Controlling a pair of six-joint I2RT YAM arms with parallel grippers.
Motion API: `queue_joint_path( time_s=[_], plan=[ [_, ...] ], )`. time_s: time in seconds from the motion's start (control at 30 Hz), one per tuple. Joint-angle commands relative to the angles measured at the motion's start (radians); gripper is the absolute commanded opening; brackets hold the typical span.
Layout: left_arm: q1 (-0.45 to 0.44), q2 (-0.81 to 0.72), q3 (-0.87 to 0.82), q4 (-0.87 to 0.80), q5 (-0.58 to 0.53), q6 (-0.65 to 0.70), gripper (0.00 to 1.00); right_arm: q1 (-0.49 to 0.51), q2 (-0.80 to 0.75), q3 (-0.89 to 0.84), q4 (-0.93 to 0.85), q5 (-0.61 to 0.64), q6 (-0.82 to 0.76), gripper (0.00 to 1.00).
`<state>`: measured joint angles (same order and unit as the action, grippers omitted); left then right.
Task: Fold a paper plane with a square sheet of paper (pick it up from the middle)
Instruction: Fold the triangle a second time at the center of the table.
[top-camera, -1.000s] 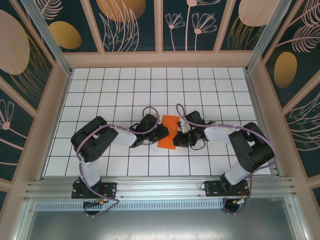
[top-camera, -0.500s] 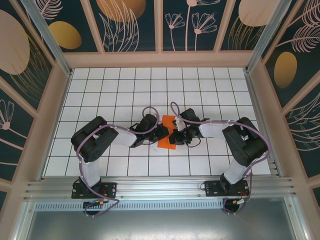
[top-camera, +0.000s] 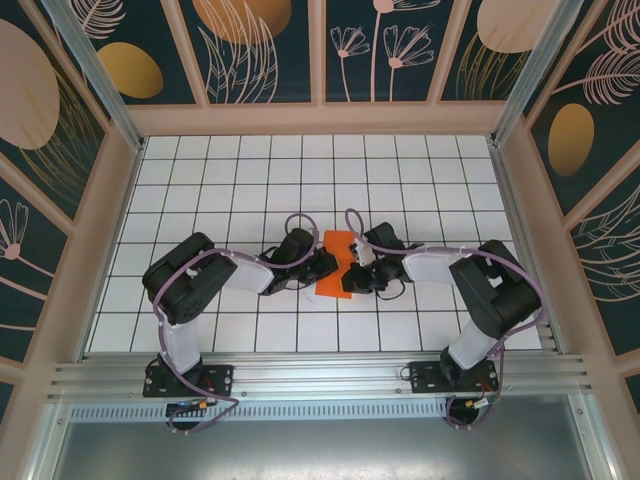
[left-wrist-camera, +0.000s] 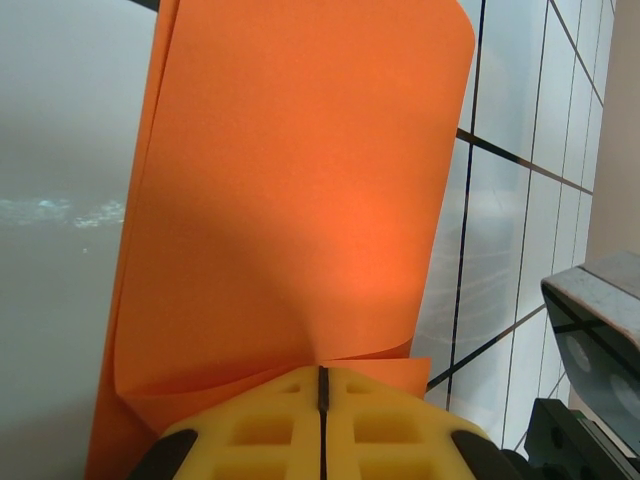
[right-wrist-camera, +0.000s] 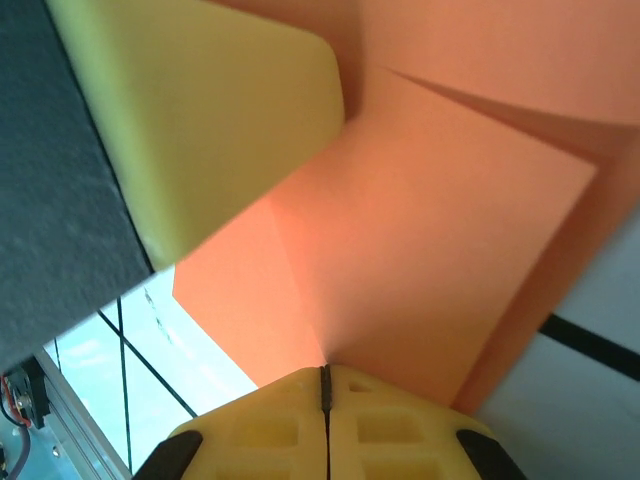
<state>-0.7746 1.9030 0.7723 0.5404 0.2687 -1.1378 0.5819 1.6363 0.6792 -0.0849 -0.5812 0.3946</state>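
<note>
Centrally, the left claw (left-wrist-camera: 322, 385) is clamped tight on the left edge of the orange paper sheet (left-wrist-camera: 300, 180), its yellow pads pressed together. Facing it, the right claw (right-wrist-camera: 325, 385) slides over the top of the sheet, jaws closed. The sheet, partly folded into layers, sits between both arms, mid-desk (top-camera: 230, 180).

A robot lab booth, white bench (top-camera: 200, 170) with black grid lines, flower-picture walls (top-camera: 260, 50), metal rail (top-camera: 320, 375), left arm (top-camera: 185, 290) and right arm (top-camera: 495, 295) bolted on
</note>
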Motion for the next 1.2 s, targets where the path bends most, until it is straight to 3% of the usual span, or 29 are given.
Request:
queue_joint_path(
  time_s=[0.0,0.37,0.83,1.17],
  plan=[
    [0.003,0.052,-0.011,-0.071,-0.067,0.023,0.09,-0.011,-0.013,-0.053,-0.096,-0.015,-0.022,0.07],
    [0.004,0.059,-0.010,-0.078,-0.066,0.026,0.09,-0.014,-0.043,-0.099,-0.119,-0.042,-0.034,0.08],
    [0.003,0.056,-0.005,-0.091,-0.065,0.034,0.09,-0.025,-0.108,-0.149,-0.151,0.014,0.015,0.08],
    [0.004,0.038,0.021,-0.134,-0.066,0.070,0.09,-0.082,-0.264,-0.103,-0.170,0.048,0.044,0.08]
  ],
)
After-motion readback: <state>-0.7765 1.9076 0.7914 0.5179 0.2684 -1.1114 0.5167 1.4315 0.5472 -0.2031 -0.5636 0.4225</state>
